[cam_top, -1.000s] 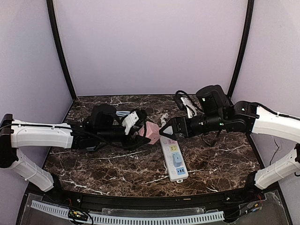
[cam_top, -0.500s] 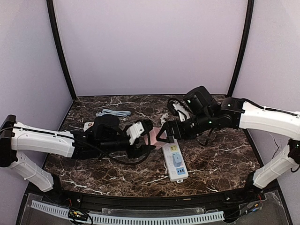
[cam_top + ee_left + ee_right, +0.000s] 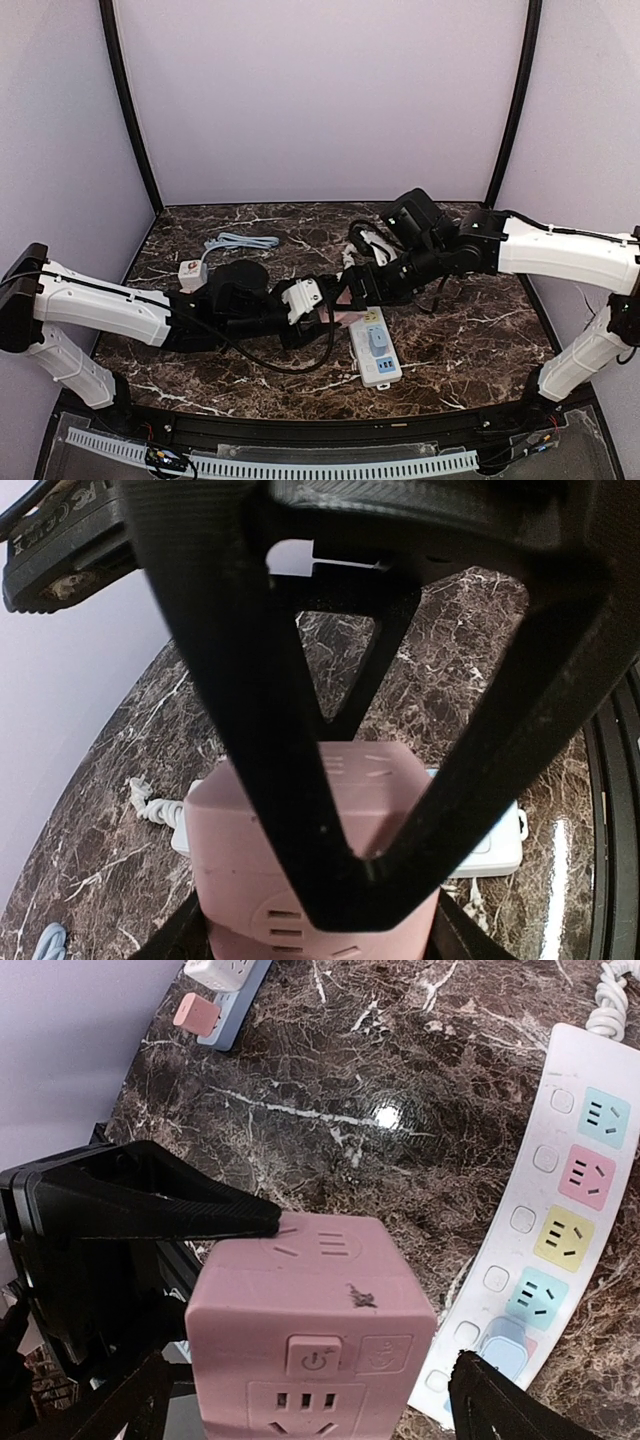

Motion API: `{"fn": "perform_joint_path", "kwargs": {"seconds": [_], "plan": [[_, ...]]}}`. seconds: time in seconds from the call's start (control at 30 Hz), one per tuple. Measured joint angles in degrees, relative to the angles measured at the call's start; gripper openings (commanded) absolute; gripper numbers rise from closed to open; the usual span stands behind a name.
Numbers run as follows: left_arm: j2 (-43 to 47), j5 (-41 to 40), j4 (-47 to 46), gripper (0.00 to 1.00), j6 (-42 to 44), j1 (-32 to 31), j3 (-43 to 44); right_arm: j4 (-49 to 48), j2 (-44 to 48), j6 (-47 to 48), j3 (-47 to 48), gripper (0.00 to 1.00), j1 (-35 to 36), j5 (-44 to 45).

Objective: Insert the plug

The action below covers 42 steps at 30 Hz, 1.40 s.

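At the white power strip's (image 3: 560,1200) far end, the left gripper (image 3: 338,303) pinches the pink cube socket (image 3: 310,1310); the right gripper (image 3: 315,1395) stands spread, flanking it.

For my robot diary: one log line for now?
left end effector: holds pink cube | right end effector: open, near cube | cube: near power strip

The left claw (image 3: 355,805) clamps a pink cube plug (image 3: 240,840), a white power strip (image 3: 495,845) just behind on the marble table (image 3: 470,660).
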<state>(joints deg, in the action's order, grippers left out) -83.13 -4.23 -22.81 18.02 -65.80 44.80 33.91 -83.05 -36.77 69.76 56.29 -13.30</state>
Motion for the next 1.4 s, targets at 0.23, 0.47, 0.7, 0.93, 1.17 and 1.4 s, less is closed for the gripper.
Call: {"fn": "perform_joint_path", "kwargs": {"seconds": [0.23, 0.47, 0.7, 0.93, 1.17, 1.4], "plan": [[-1.84, -2.27, -0.59, 0.01, 1.05, -0.83, 0.07, -0.07, -0.63, -0.59, 0.0, 0.91, 0.0, -1.95], [-2.6, -3.93, -0.81, 0.01, 1.57, -1.53, 0.28, -0.22, -0.83, -1.07, -0.02, 0.91, -0.09, -2.49], [-2.6, -4.46, -1.38, 0.01, 1.99, -2.14, 0.28, -1.36, -1.77, -1.27, -0.48, 0.87, -0.09, -3.5], [-2.6, -4.57, -2.45, 0.01, 2.36, -2.36, 0.28, -2.43, -2.27, -1.55, -1.97, 0.81, -0.09, -4.63], [-2.75, -4.68, -2.71, 0.01, 2.36, -2.36, 0.28, -3.15, -2.27, -1.73, -2.21, 0.77, -0.09, -4.96], [-3.06, -4.81, -2.89, 0.02, 2.34, -2.36, 0.28, -3.48, -2.27, -1.84, -2.84, 0.52, -0.28, -4.46]]}}
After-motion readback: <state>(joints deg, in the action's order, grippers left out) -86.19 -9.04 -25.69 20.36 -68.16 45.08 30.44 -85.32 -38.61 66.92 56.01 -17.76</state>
